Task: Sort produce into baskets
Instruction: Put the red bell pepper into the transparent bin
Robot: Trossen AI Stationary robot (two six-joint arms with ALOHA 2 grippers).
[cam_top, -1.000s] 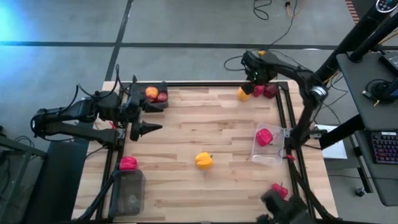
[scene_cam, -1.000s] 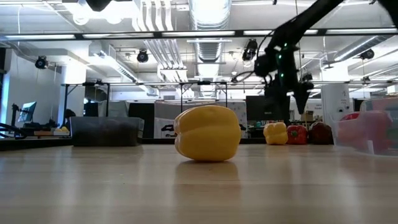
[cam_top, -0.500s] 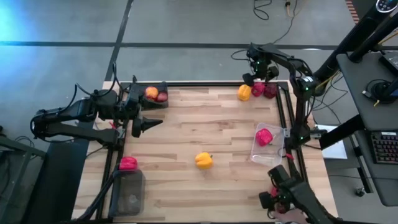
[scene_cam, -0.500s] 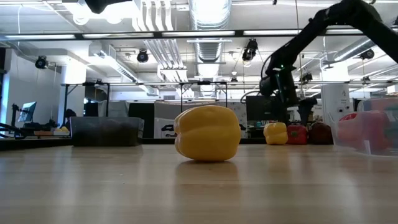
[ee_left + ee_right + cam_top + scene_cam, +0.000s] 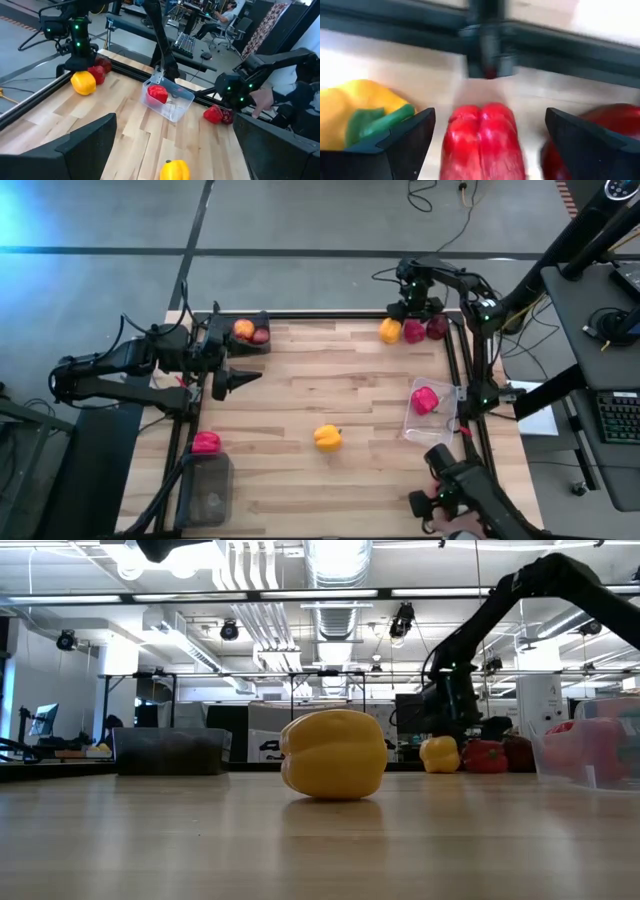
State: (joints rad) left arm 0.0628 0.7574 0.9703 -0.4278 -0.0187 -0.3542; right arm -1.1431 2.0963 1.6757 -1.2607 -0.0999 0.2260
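Observation:
My right gripper is open at the far right corner. It points down over a red bell pepper, with one finger on each side of the pepper and a gap to both. A yellow pepper and a dark red apple lie either side of the red pepper on the table. My left gripper waits open and empty at the far left, beside a dark bin that holds an orange fruit and an apple. Another yellow pepper lies mid-table.
A clear bin at the right edge holds a red pepper. A dark bin stands at the near left, with a red pepper beside it. A dark device and a person's hand are at the near right corner by another red pepper.
My right gripper has come down over the red pepper in the far right corner. The dark device at the near right corner has moved in over the red pepper there.

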